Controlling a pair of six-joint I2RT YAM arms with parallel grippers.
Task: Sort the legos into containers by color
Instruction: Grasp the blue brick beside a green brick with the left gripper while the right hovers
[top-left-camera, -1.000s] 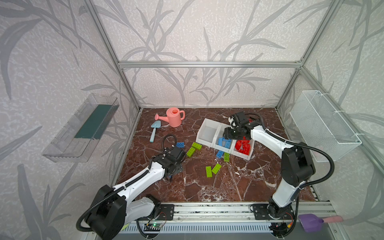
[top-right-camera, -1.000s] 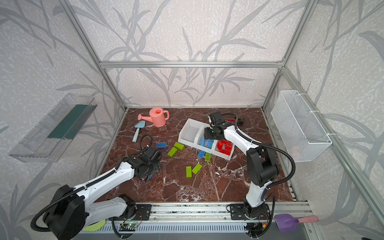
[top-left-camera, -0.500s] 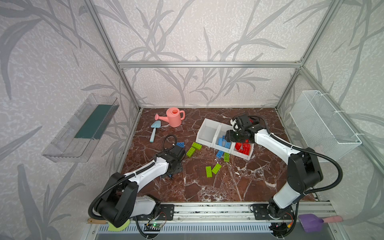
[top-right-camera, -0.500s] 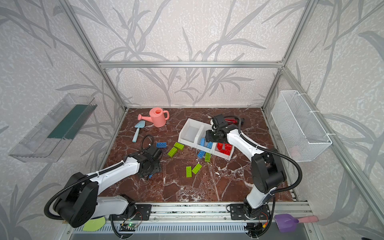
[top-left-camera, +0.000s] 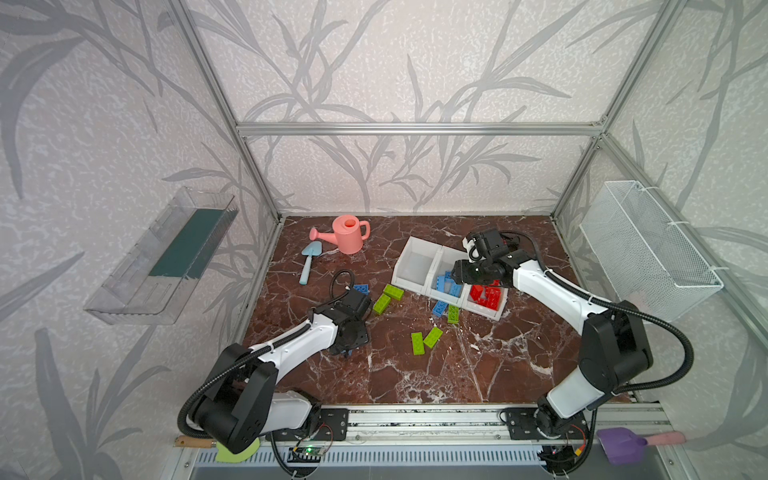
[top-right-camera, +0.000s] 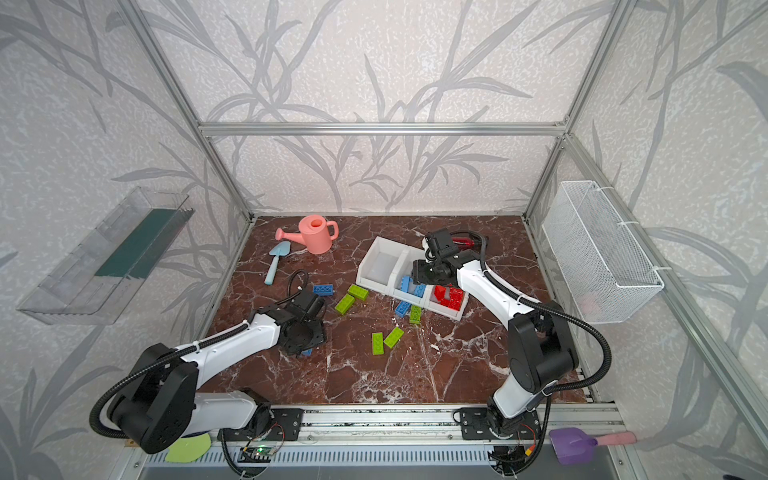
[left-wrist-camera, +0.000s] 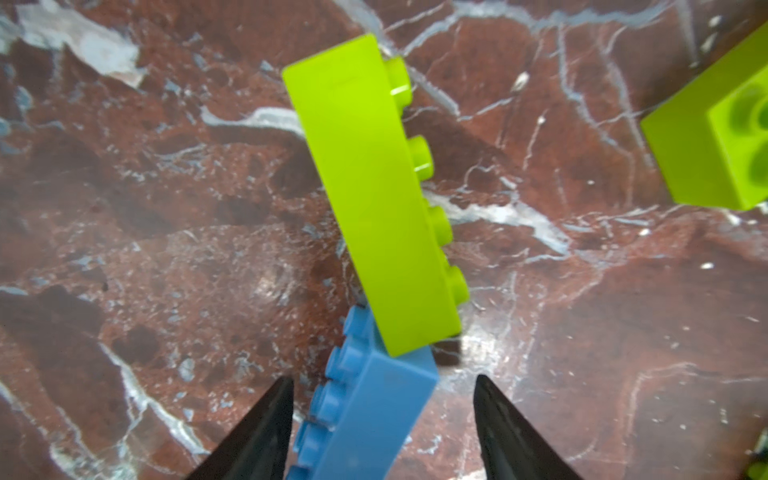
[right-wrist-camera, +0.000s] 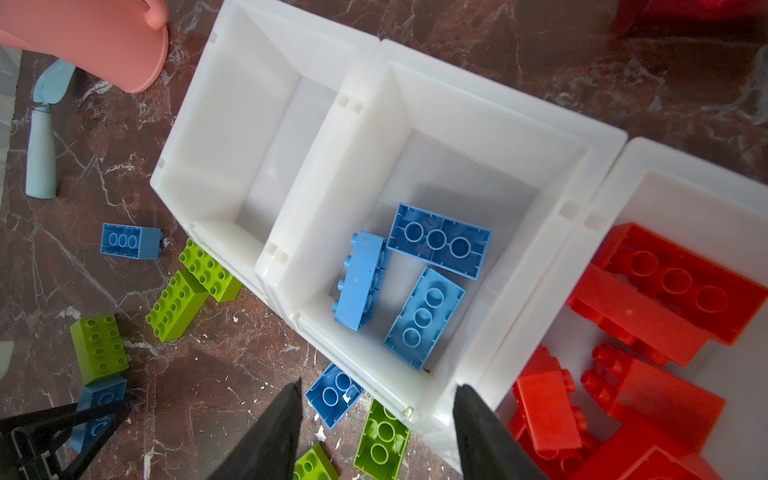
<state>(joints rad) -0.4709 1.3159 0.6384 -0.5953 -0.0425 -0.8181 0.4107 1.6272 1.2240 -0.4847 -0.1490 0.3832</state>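
Note:
The containers (top-left-camera: 417, 249) are three joined white bins: one holds nothing, the middle one (right-wrist-camera: 498, 104) holds three blue legos (right-wrist-camera: 361, 278), and the end one holds several red legos (right-wrist-camera: 665, 291). Several green legos (top-left-camera: 392, 291) and three blue ones (top-left-camera: 439, 308) lie loose on the floor. My left gripper (left-wrist-camera: 381, 379) is open low over the floor. Its fingers straddle a blue lego (left-wrist-camera: 370, 415) that touches a green lego (left-wrist-camera: 374, 199) lying on its side. My right gripper (right-wrist-camera: 379, 384) hangs open above the bins' front edge (top-left-camera: 461, 276), holding nothing.
A pink watering can (top-left-camera: 347, 234) and a blue trowel (top-left-camera: 307, 266) stand at the back left. A dark red spray bottle (top-right-camera: 463, 241) lies behind the bins. A wire basket (top-left-camera: 648, 253) hangs on the right wall and a clear tray (top-left-camera: 166, 257) on the left.
My left gripper's jaws have narrowed around the blue lego on the floor. The right gripper has stayed over the bins, almost in the same place.

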